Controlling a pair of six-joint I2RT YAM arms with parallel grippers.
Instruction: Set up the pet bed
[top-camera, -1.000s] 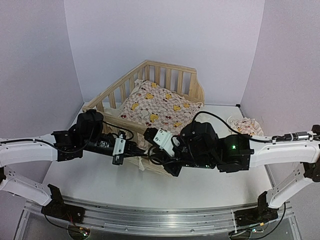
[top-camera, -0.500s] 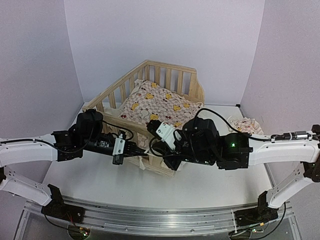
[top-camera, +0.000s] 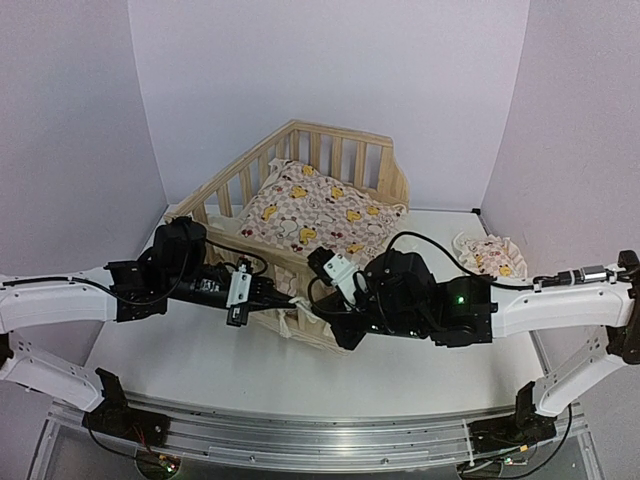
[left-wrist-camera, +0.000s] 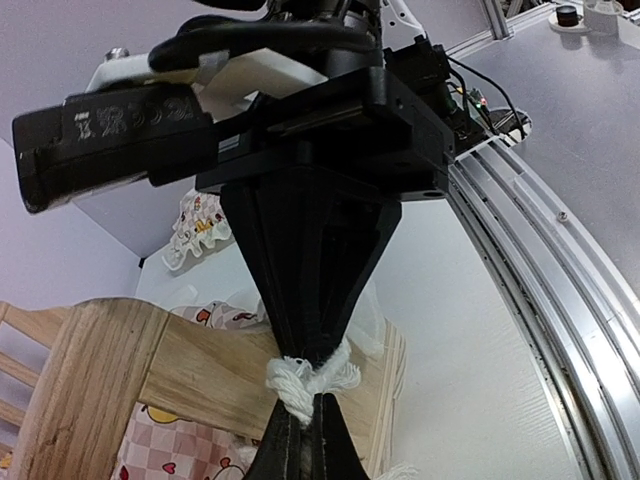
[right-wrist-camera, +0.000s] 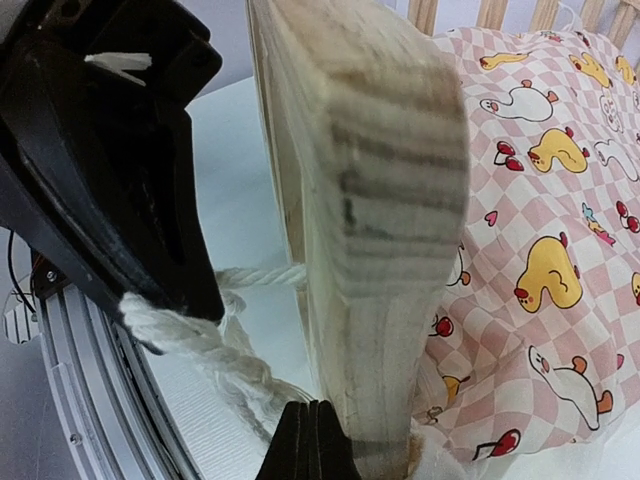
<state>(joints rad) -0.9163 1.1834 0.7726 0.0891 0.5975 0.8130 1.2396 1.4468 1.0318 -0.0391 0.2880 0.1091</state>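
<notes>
at the near edge a ribbed aluminium rail (top-camera: 320, 440) is running across the smooth white table (top-camera: 200, 370), with the two white arms reaching in from either side. their black, wedge-shaped grippers are meeting tip to tip at the front of the pet bed (top-camera: 330, 140), which is sitting in the middle of the table towards the back wall.

the left gripper (left-wrist-camera: 306, 408) is pinching a white rope (left-wrist-camera: 305, 380) of twisted, fraying cotton, its fingers pressed tight together with a fuzzy knot bulging out just above them. the right gripper (right-wrist-camera: 315, 408) is coming at the same knot from the opposite side, its jaws also pressed flat together; whether a strand is caught between them cannot be told. in the right wrist view the rope is trailing from the left gripper's tip down towards those fingers, just beside the bed's front rail (right-wrist-camera: 390, 230), a thick rounded plank of pale wood showing striped end grain.

behind that rail a soft cushion (top-camera: 320, 210), pink-checked with yellow ducks, is lying inside the frame. slatted railings of the same light wood are standing upright around its far sides. a small pillow (top-camera: 488, 253) with a frilly edge is resting on the table to the right, apart from the bed.
</notes>
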